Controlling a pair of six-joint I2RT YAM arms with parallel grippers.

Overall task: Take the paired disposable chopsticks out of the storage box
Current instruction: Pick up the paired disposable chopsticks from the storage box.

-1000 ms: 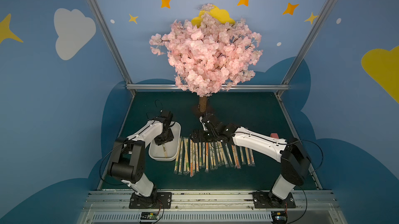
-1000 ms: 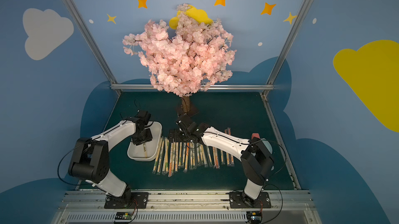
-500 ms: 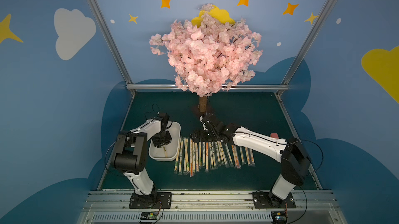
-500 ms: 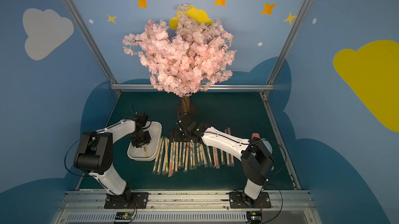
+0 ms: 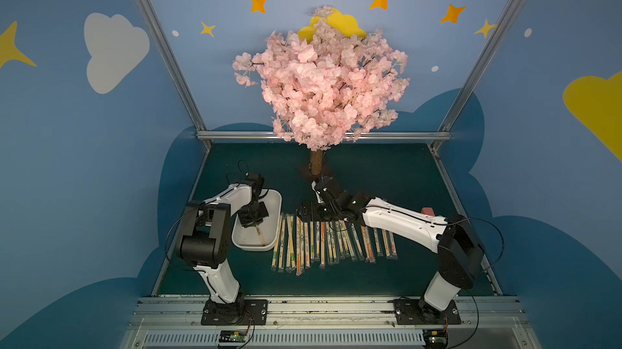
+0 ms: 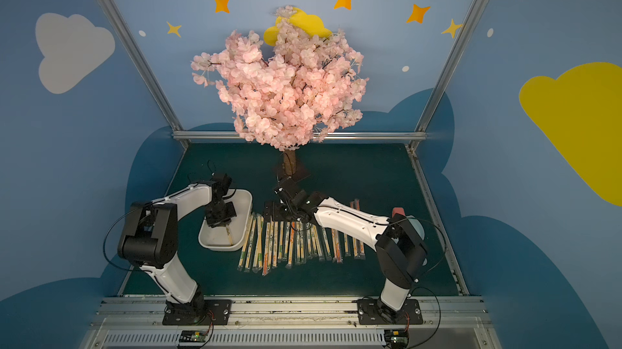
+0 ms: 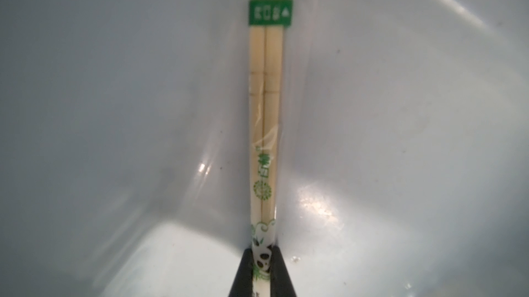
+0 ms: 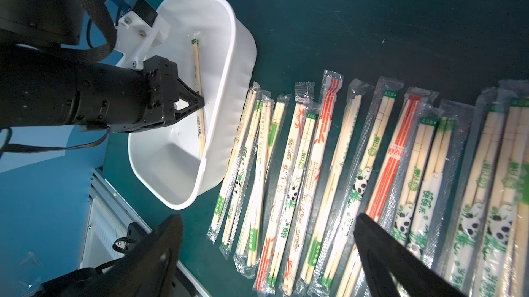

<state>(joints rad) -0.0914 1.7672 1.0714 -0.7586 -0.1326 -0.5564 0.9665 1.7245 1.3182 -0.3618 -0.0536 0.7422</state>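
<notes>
left fingers (image 7: 243, 278) are pinched shut on the one chopstick pair (image 7: 264, 109) lying inside the box (image 8: 243, 52); right fingers (image 8: 386, 255) gape wide, empty, over the row (image 8: 329, 166) beside the box. grasp step; next, likely a lift clear of the rim.

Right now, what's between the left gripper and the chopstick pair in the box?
Nothing: the left wrist view shows the left gripper shut directly on the chopstick pair, inside the storage box.

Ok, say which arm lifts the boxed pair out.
Left: the left end effector grips the pair in the storage box; the right end effector hangs open above the laid-out row.
</notes>
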